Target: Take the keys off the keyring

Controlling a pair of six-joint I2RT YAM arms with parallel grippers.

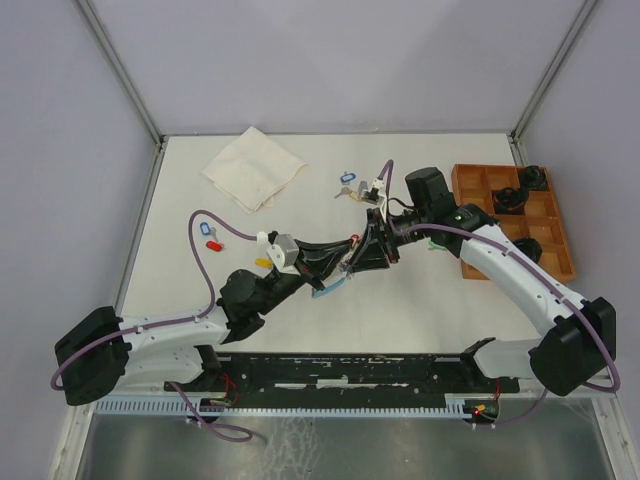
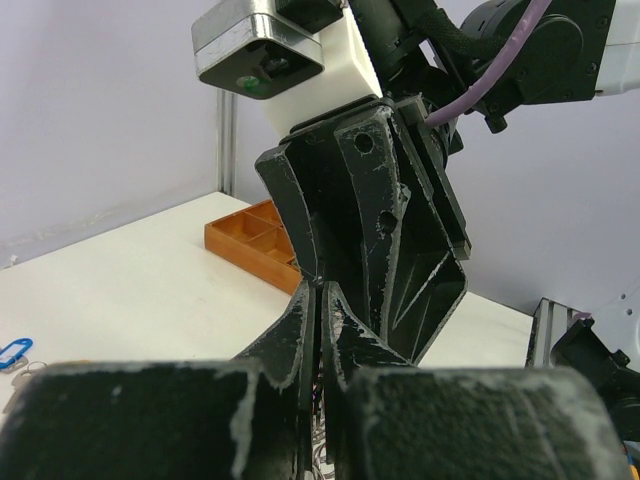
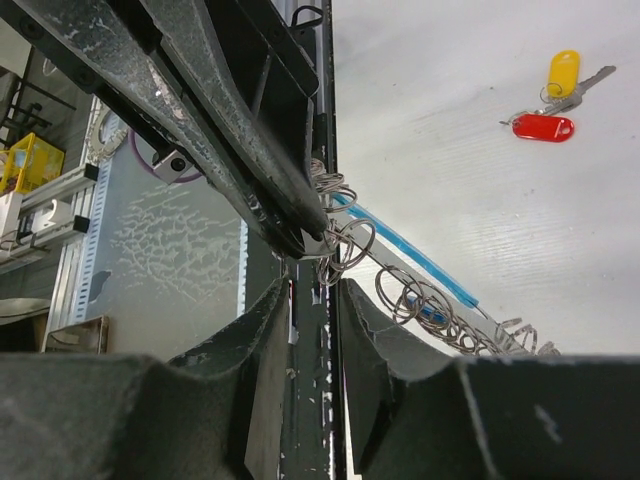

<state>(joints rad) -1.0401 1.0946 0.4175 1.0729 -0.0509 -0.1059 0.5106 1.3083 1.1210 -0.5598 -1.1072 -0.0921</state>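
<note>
Left jaws [image 3: 305,232] are clamped on the keyring [image 3: 400,248], held above the counter [image 1: 420,310] left of the wooden tray [image 1: 472,183]; right jaws [image 3: 315,300] stand slightly apart at its coils. It seems light, floppy, slippery: best pinched at one wire loop.

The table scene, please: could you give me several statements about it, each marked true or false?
1. The cloth lies on the far side, left of centre. True.
2. The tray stands on the left side. False: it is on the right.
3. The left gripper is shut. True.
4. The keyring lies alone, far from both grippers. False: it is right at the tips of the left gripper and the right gripper.
5. A yellow tag and a red tag lie side by side. True.
</note>
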